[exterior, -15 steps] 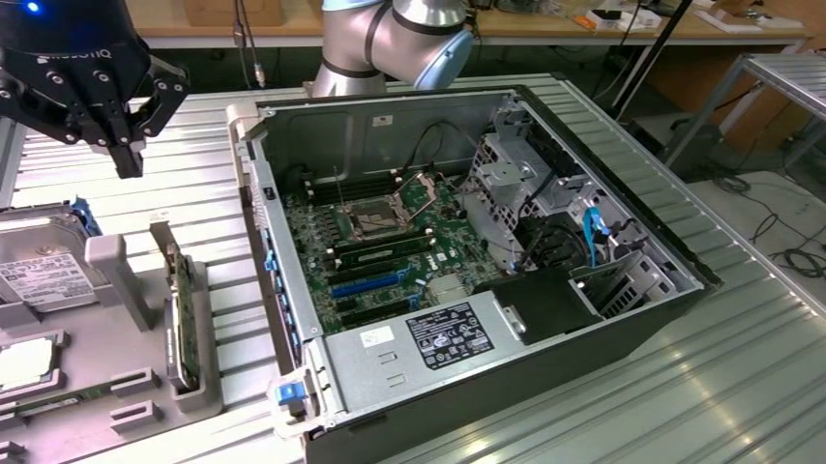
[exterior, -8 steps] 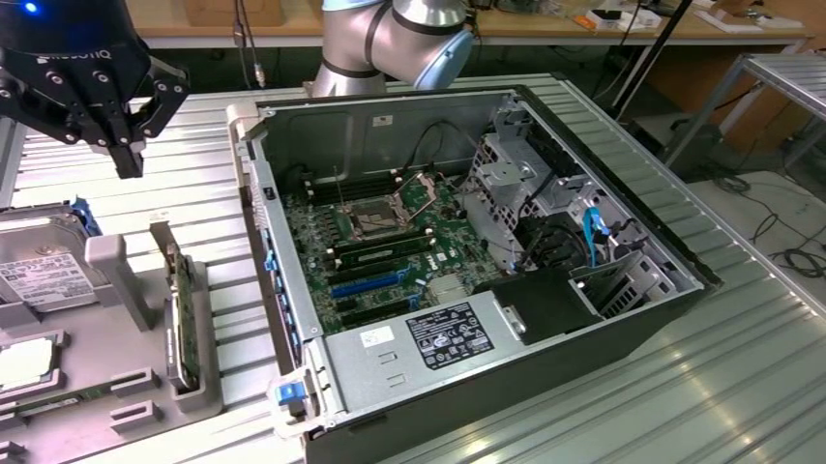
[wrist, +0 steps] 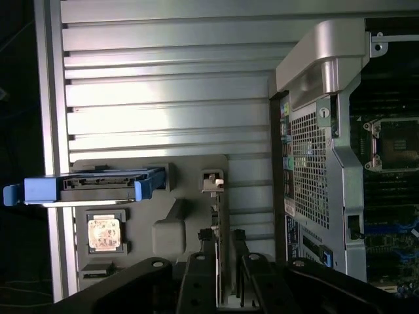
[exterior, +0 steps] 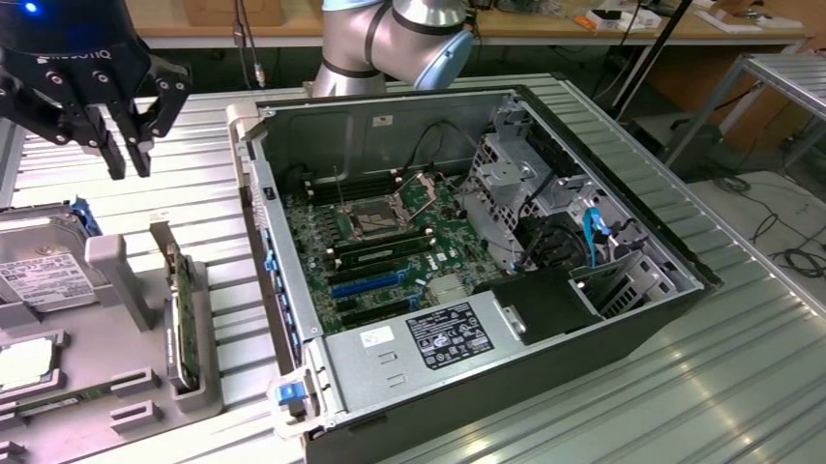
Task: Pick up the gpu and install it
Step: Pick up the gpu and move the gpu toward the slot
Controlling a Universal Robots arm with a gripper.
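The gpu (exterior: 182, 314) stands on its long edge in a slot of the grey holder (exterior: 130, 333) at the exterior view's left, its silver bracket at the far end. My black gripper (exterior: 127, 162) hangs well above and behind it, fingers pointing down, a small gap between them and nothing held. In the wrist view the gpu (wrist: 219, 222) shows as a thin edge running between the two fingers (wrist: 196, 281), which stand apart on either side of it. The open computer case (exterior: 671, 280) lies on its side to the right, with its motherboard (exterior: 387, 242) and blue slots (exterior: 374, 282) exposed.
A hard drive (exterior: 45, 266) with blue rails (wrist: 98, 186) sits in the same holder beyond the gpu, and a CPU chip (wrist: 105, 234) lies beside it. The case's rear wall (wrist: 314, 163) rises close to the holder. Everything rests on a ribbed metal table (exterior: 207, 145).
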